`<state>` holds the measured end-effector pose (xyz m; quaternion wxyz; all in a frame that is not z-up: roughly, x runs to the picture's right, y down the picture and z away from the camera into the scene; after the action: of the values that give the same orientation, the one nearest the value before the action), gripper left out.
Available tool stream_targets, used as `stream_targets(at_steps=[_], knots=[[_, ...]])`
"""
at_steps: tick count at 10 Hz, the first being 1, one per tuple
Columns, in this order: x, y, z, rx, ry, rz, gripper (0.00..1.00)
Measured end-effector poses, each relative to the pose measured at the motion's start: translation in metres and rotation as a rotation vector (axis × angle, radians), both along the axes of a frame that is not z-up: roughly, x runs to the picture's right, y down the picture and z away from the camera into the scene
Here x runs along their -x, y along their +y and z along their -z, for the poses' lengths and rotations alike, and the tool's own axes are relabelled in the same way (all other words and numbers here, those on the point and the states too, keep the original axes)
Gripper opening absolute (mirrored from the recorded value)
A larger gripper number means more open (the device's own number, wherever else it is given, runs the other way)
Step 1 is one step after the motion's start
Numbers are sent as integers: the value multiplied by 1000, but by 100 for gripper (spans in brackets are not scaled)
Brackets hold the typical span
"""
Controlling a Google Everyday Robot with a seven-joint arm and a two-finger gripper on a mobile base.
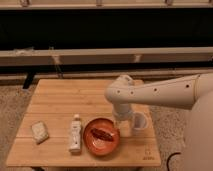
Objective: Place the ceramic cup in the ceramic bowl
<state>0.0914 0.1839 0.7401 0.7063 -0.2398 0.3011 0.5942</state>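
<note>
1 arm, reaching in from 3 o'clock

The white arm (165, 92) stretches toward 9 o'clock to a bent joint. There the wrist (122, 111) turns down toward 6 o'clock. The gripper (125, 125) hangs beneath it, at about 5 o'clock from the view's centre.

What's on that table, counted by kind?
Cup: 1, the ceramic cup
Bowl: 1, the ceramic bowl
Brown item in the bowl: 1
White tube: 1
Pale packet: 1
Total: 5
The gripper is between cup and bowl.
</note>
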Motion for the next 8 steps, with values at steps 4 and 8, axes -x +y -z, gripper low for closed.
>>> stream_targets(at_steps=[4,8], knots=[[4,2,-1,3,1,17,9],[18,-15,28,-6,-26,66,0]])
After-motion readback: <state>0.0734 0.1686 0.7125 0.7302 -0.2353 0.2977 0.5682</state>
